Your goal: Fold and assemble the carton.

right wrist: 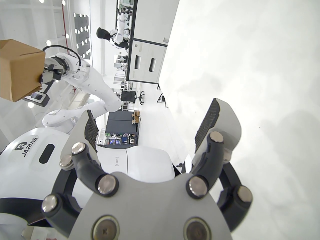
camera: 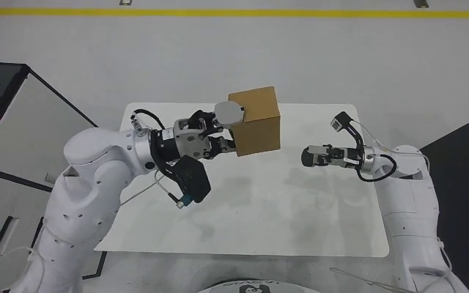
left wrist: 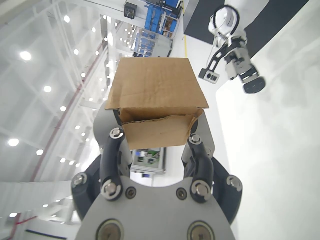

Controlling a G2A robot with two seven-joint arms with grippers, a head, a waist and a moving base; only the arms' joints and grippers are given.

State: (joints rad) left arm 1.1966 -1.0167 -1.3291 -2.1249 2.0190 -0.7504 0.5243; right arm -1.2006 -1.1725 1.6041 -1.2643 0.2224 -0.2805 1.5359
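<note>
two arms are lying outstretched over the table [camera: 293, 212]: left gripper [camera: 226, 133] is clamping the carton [camera: 256, 121]; right gripper [camera: 306, 156] is hanging spread, well apart.

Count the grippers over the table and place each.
2. The left gripper is shut on the carton near the table's far edge; the right gripper, fingers open and empty, hangs over its right side.

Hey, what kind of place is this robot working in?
Probably a large industrial hall or robotics test floor: a high white ceiling with rows of round lamps, a yellow line marked on the floor beyond the white table, and blue storage racks in the background.
</note>
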